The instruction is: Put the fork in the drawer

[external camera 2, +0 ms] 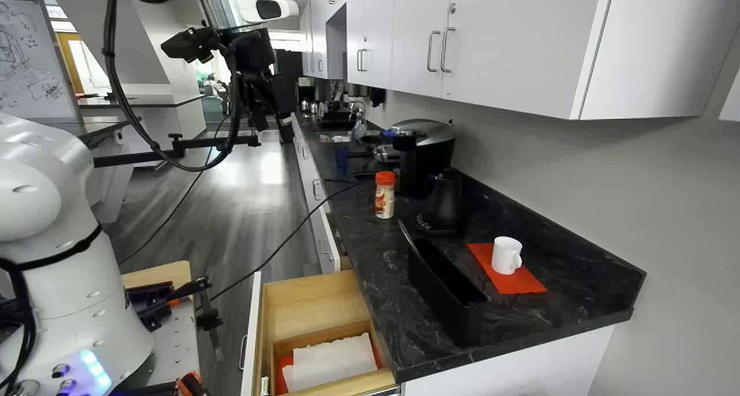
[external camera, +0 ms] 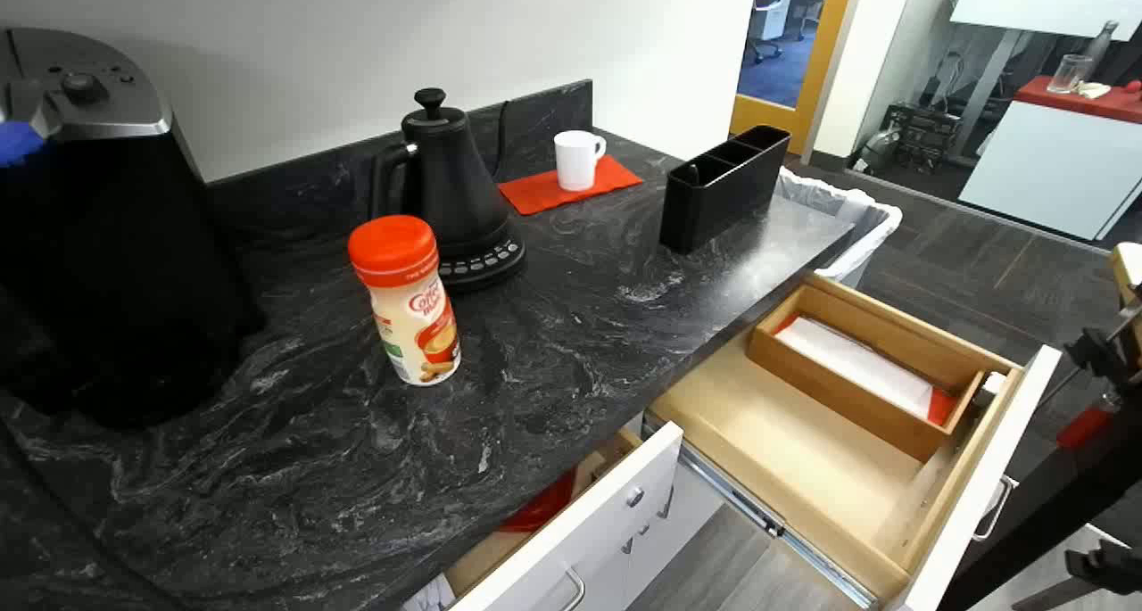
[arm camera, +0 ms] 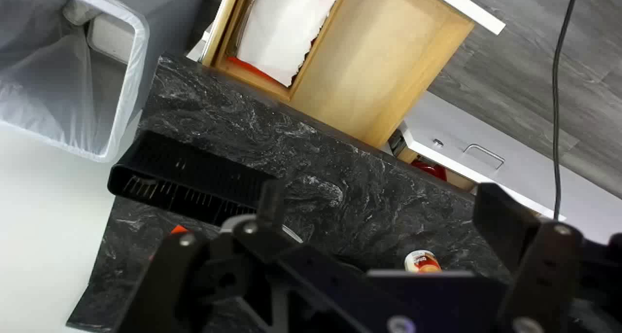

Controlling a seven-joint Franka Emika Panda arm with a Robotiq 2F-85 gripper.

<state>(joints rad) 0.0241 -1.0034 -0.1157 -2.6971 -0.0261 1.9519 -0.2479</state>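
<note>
Both fingers of the gripper [arm camera: 384,211] are parted widely, nothing clamped between them, well above the level of the counter [arm camera: 252,114]. With the wrist view read as a clock face centred on the gripper, the open drawer [arm camera: 379,46] is found at twelve o'clock, its wider bay beside a wooden divider [external camera: 834,392]. At nine o'clock the black holder [arm camera: 204,167] is set on the counter. From its four o'clock end a thin utensil [external camera 2: 407,237] is seen slanting out in an exterior view; it is judged to be the fork, though no tines can be made out.

The step in hand is taken to be the reach. The fingers are best turned so that the handle is pinched across its narrow width, near the top, with the holder's walls left untouched. Once gripped, it should be raised straight until wholly clear, carried toward twelve, and released low in the wider bay.
</note>
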